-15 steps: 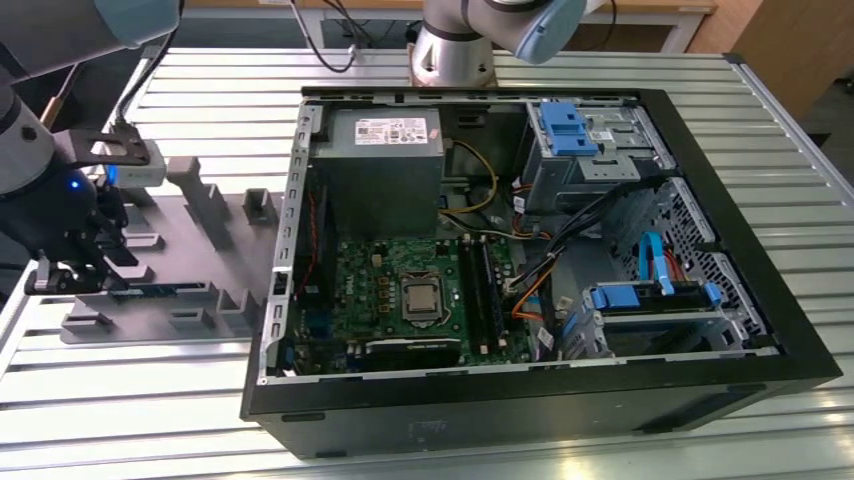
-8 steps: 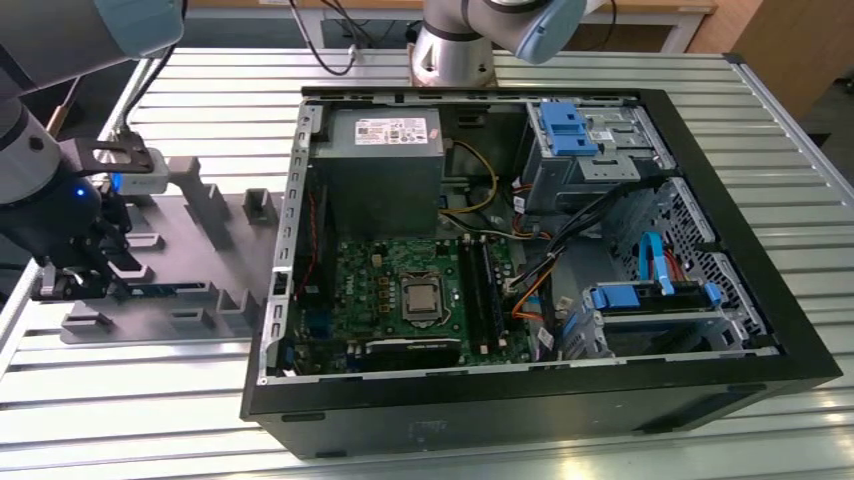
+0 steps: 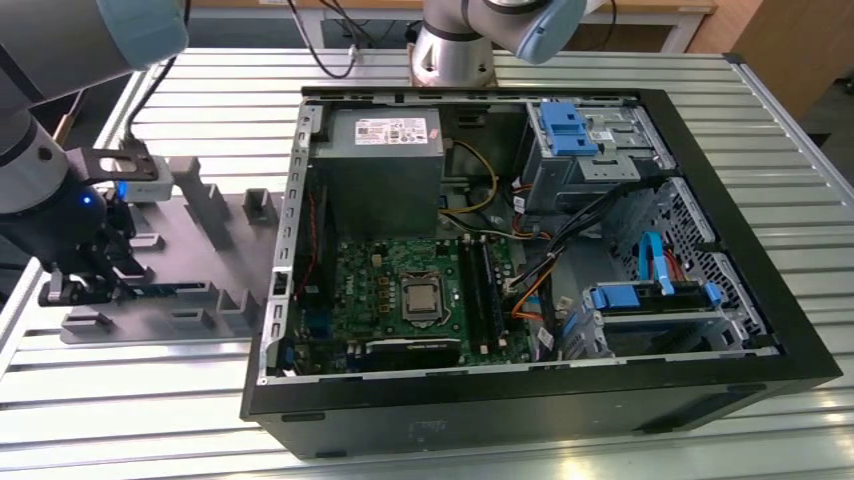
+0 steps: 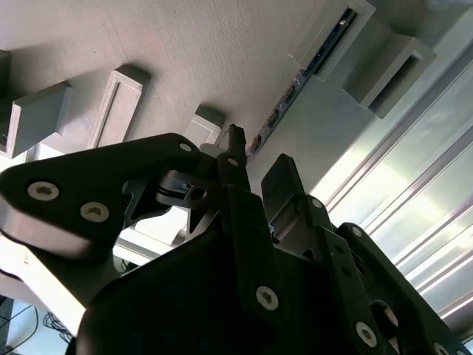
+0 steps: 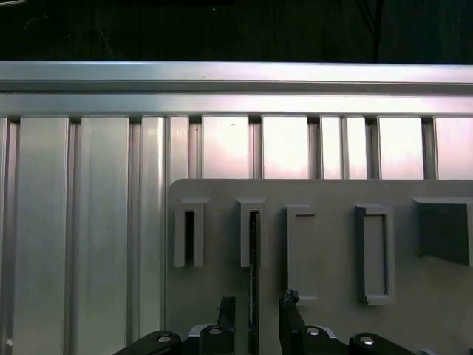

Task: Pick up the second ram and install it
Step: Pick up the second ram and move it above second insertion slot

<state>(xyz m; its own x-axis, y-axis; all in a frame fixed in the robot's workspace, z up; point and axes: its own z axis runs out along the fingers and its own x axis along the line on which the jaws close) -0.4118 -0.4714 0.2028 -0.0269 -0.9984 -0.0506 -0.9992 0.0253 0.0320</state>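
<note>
We find the jaws spread apart and grasping nothing, hanging low over the grey holder tray (image 3: 254, 215). The tray lies on the ribbed aluminium surface (image 3: 747, 100) beside the open computer case (image 3: 747, 230). The jaws sit at the end of the tray farther from that case.

The second ram (image 5: 253, 251) stands on its edge in a narrow slot of the tray. In the first wrist view its thin dark line runs straight out from the gap between the jaws, with one jaw on either side of it. We see space between each jaw and the stick, so they straddle it without pinching it.

In the second wrist view the same stick (image 4: 325, 48) shows as a blue-green strip with small dark parts. It leads away from the jaw tips along its raised grey slot, and its near end passes between the tips. In the exterior view the ram (image 3: 167, 289) is a dark strip reaching out from the jaws toward the case, seated in the tray.

Just outside one jaw lies a second narrow slot (image 5: 188, 233). Outside the other jaw come wider rectangular pockets (image 5: 375, 255) of the tray.

Well apart from the jaws, inside the case, the green motherboard (image 3: 387, 280) lies flat. Its long black slot strips (image 3: 478, 285) run beside the processor socket (image 3: 422, 297). The arm (image 3: 40, 150) rises above the jaws at the exterior view's left.
</note>
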